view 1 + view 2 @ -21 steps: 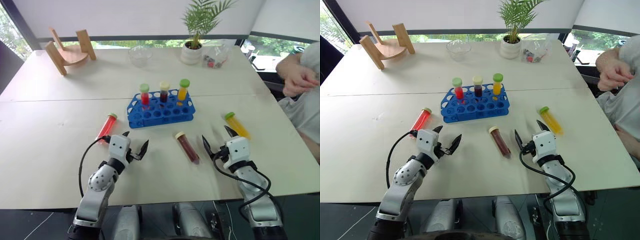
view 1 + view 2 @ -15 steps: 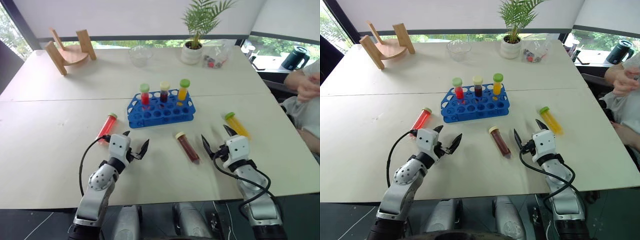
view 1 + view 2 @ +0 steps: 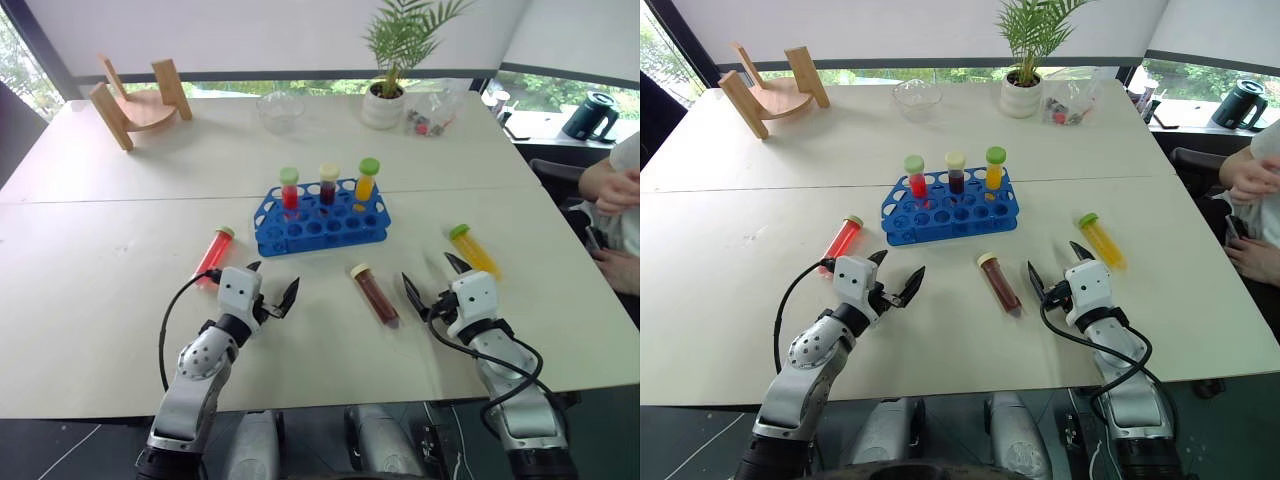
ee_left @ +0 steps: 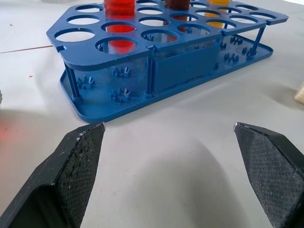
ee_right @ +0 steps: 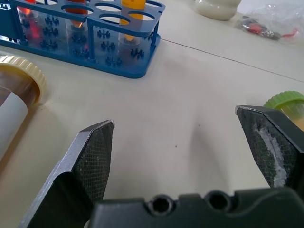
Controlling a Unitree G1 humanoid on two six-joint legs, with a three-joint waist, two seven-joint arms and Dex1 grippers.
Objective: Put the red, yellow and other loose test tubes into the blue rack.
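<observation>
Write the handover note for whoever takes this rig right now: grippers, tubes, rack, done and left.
Left gripper: open, empty, low over the table.
Right gripper: open, empty, low over the table.
Blue rack: mid-table, three capped tubes standing in its back row.
Loose on the table: red tube by the left gripper, dark tube in the middle, yellow tube by the right gripper.
Done: none of these racked. Left: all three.

Looked forward and down from the head over a pale table (image 3: 90, 290), both eye views sharing one scene, the blue rack (image 3: 322, 222) near centre, the right eye view set slightly aside. Sat low at the left gripper (image 4: 166, 130), close before the rack's near wall. Sat low at the right gripper (image 5: 175, 128), facing the rack's corner. Shared the rack across all views.
</observation>
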